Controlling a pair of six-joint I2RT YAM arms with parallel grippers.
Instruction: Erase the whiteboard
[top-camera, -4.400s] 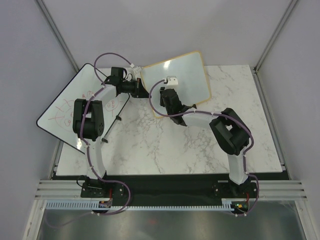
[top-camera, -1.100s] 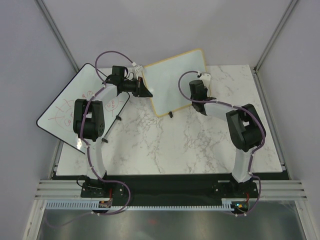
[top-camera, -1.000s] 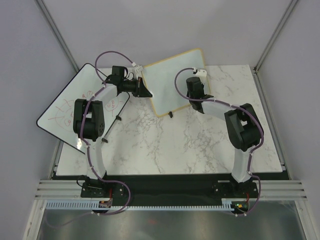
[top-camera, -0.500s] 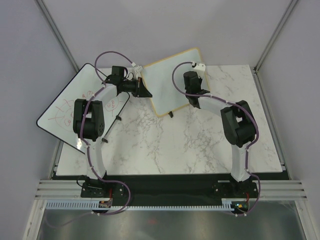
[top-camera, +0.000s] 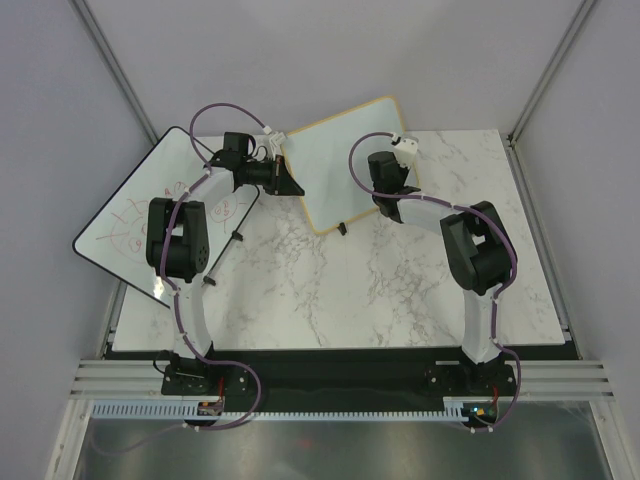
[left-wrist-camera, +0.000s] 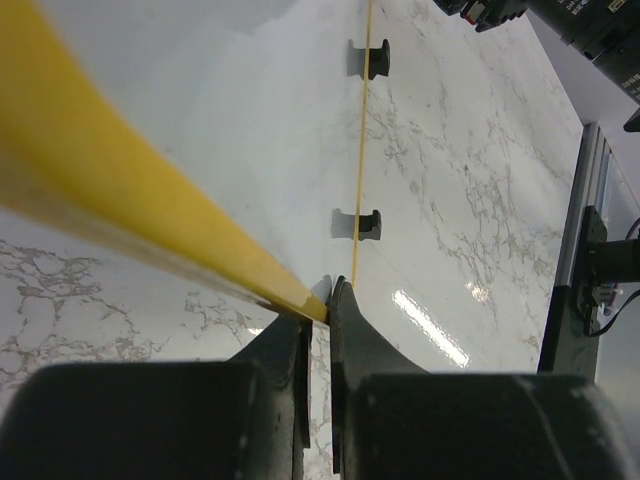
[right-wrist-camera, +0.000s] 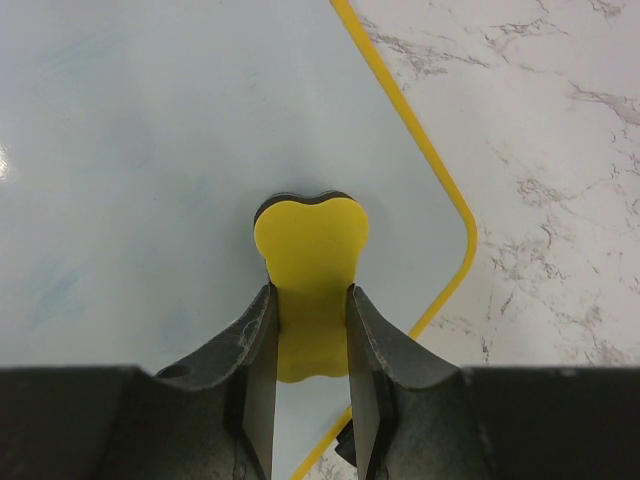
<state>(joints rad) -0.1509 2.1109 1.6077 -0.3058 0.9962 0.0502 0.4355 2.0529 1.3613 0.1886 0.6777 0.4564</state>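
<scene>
The whiteboard (top-camera: 335, 165), with a tan wooden frame, stands tilted at the back of the table on two black feet (left-wrist-camera: 372, 58). My left gripper (top-camera: 292, 185) is shut on the left edge of its frame (left-wrist-camera: 130, 190), with the fingertips (left-wrist-camera: 345, 300) pinching the rim. My right gripper (top-camera: 386, 180) is shut on a yellow eraser (right-wrist-camera: 310, 265) and presses it flat on the board's surface (right-wrist-camera: 140, 150), near the rounded right corner of the frame (right-wrist-camera: 462, 235). The surface shows only faint bluish smears.
A larger black-edged whiteboard (top-camera: 125, 215) with red scribbles lies at the left, overhanging the table edge under my left arm. The white marble table (top-camera: 330, 290) extends in front of the board. Grey walls enclose the back and sides.
My right gripper has carried the eraser from the middle of the board to its right side, with small shifts there in the last second. My left gripper has kept its hold.
</scene>
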